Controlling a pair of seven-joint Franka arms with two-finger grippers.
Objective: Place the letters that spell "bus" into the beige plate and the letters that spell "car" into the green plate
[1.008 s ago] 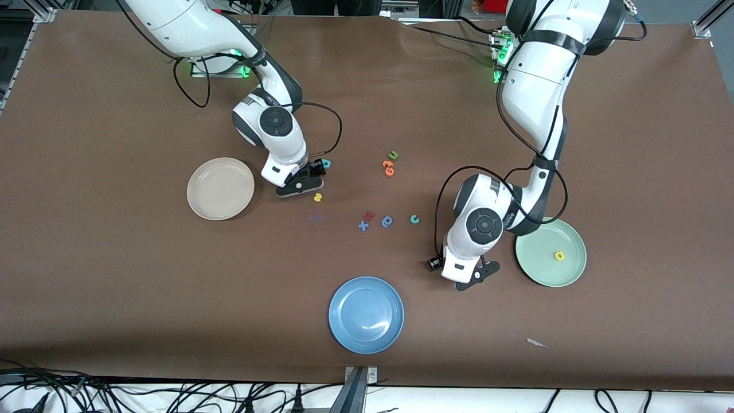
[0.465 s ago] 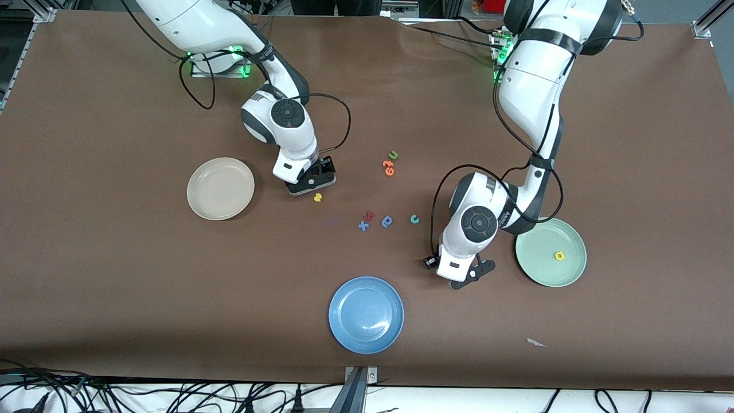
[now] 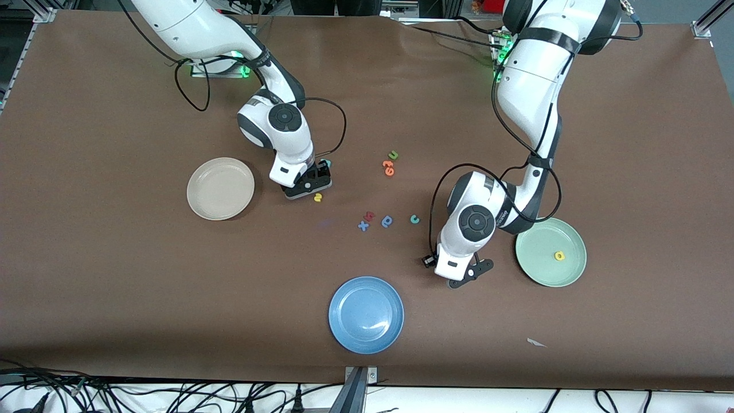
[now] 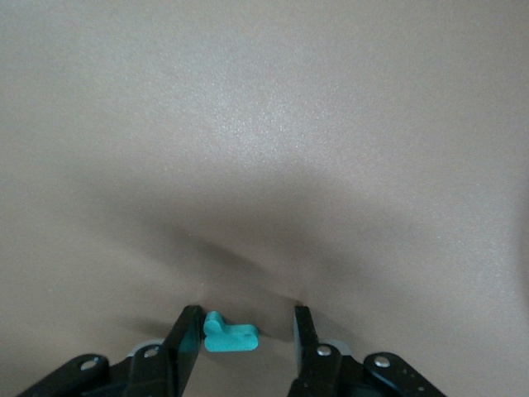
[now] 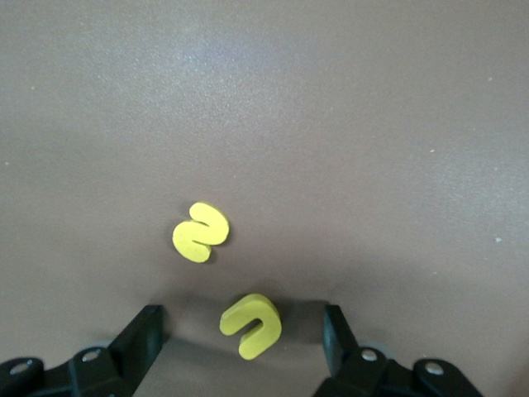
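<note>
My left gripper [image 4: 246,313] is low over the table between the green plate [image 3: 536,244] and the blue plate. Its fingers are open around the teal "r" [image 4: 231,336]: one finger touches it, the other stands apart. The yellow "a" [image 3: 559,256] lies in the green plate. The teal "c" [image 3: 414,219] lies on the table. My right gripper [image 5: 243,313] is open, low beside the beige plate [image 3: 200,189], with the yellow "u" [image 5: 251,324] between its fingers. The yellow "s" [image 5: 201,232] lies just ahead. The teal "b" [image 3: 325,164] lies beside this gripper.
A green "u" [image 3: 393,155] and orange letters [image 3: 389,167] lie mid-table. A blue "x" [image 3: 363,225], a red letter [image 3: 370,216] and a blue rounded letter [image 3: 387,221] lie nearer the camera. The blue plate [image 3: 366,314] sits nearest the camera, and a white scrap [image 3: 536,342] toward the left arm's end.
My right gripper moved from beside the beige plate toward the teal "b", then came back a little. My left gripper shifted slightly toward the right arm's end, and its fingers narrowed.
</note>
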